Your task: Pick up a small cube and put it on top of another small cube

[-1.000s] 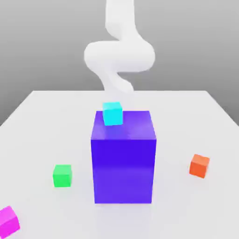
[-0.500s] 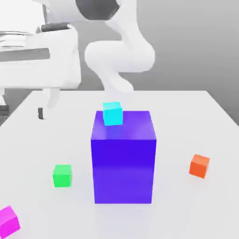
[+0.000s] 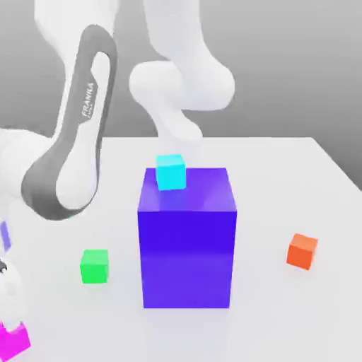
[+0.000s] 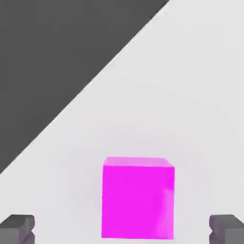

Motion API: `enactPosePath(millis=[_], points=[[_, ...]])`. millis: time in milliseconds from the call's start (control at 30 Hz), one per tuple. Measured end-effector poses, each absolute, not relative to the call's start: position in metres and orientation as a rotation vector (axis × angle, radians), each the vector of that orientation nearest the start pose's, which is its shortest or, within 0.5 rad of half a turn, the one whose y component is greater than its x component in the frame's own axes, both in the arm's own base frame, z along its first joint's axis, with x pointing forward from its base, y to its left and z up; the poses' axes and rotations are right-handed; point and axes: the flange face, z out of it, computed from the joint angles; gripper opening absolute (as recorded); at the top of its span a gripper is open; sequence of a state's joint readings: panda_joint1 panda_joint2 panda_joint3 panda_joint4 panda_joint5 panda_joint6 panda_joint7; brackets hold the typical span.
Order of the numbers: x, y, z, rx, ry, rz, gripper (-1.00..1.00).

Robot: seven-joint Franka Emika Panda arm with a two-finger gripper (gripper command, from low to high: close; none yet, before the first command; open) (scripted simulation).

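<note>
Small bright magenta-pink cube (image 4: 138, 198), flat-faced and sharp-edged, lying on the white table (image 3: 283, 177) at its near corner on the exterior view's left. Same-sized bright green cube (image 3: 94, 266) farther in from that corner, apart from it.

Four small cubes counted: one magenta, one green, one cyan cube (image 3: 170, 172) atop the single big blue-violet block (image 3: 187, 237), one orange cube (image 3: 302, 250) toward the exterior view's right edge.

One white arm (image 3: 74, 148) bent down toward the magenta cube. Gripper (image 4: 122, 228) spread wide, fingertips (image 4: 18, 228) either side of the cube, clear of it.
</note>
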State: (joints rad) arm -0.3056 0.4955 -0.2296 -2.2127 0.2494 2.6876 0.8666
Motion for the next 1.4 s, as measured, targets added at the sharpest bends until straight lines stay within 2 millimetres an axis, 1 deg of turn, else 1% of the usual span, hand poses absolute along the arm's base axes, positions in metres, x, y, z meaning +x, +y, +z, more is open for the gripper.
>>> enactPosePath(millis=[33,67,233,267,300,333,433,533,667,800,1000,1200,1400], points=[[0.463,-0.290,0.142,-2.187,2.255,-0.002,0.00],[0.462,-0.290,0.132,-2.186,2.256,-0.001,-1.00],[0.462,-0.290,0.132,-2.186,2.256,-0.001,-1.00],[0.462,-0.290,0.127,-2.186,2.256,-0.001,-1.00],[0.462,-0.290,0.132,-2.186,2.256,-0.001,-1.00],[0.462,-0.290,0.142,-2.187,2.256,-0.001,-1.00],[0.462,-0.290,0.182,-2.189,2.253,-0.001,-1.00],[0.450,-0.288,0.204,-2.350,2.121,-0.014,-1.00],[0.429,-0.283,0.224,-2.598,1.870,-0.024,-1.00],[0.407,-0.277,0.239,-2.814,1.581,-0.020,-1.00],[0.373,-0.264,0.253,-3.053,1.094,0.002,-1.00],[0.341,-0.243,0.258,-3.184,0.550,0.026,-1.00],[0.312,-0.215,0.254,-3.193,-0.026,0.031,-1.00]])
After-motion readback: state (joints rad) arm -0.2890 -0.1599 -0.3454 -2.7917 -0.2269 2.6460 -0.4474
